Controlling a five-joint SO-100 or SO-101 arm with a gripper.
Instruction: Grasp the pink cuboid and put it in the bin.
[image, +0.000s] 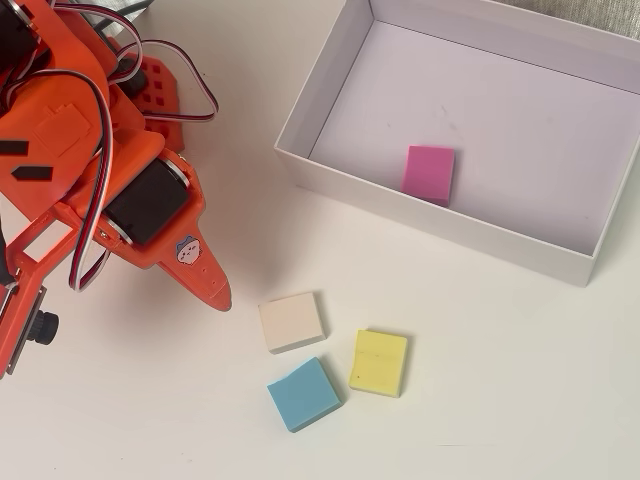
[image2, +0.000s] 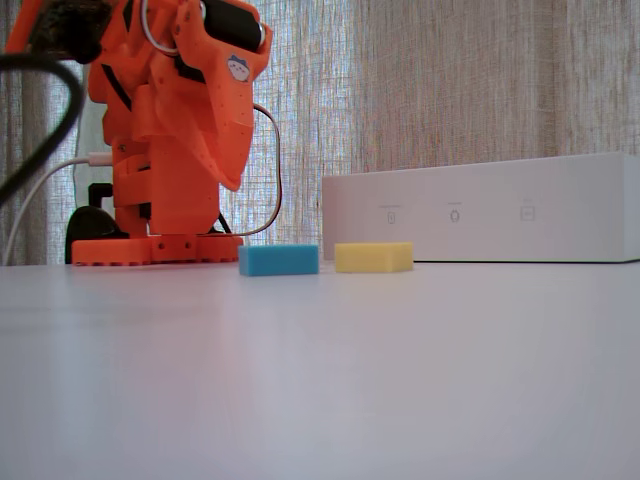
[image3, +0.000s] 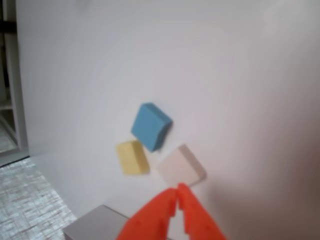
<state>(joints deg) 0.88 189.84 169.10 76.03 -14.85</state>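
Observation:
The pink cuboid (image: 430, 173) lies flat inside the white bin (image: 330, 75), close to the bin's near wall. It is hidden behind the bin's wall (image2: 480, 220) in the fixed view and out of the wrist view. My orange gripper (image: 215, 290) is pulled back at the left, apart from the bin and above the table. In the wrist view its fingertips (image3: 179, 192) meet, so it is shut and empty.
Three blocks lie on the white table in front of the bin: a cream one (image: 291, 321), a yellow one (image: 379, 362) and a blue one (image: 303, 393). They also show in the wrist view: cream (image3: 181, 166), yellow (image3: 131, 157), blue (image3: 151, 126). The arm's base (image2: 150, 248) stands at the left.

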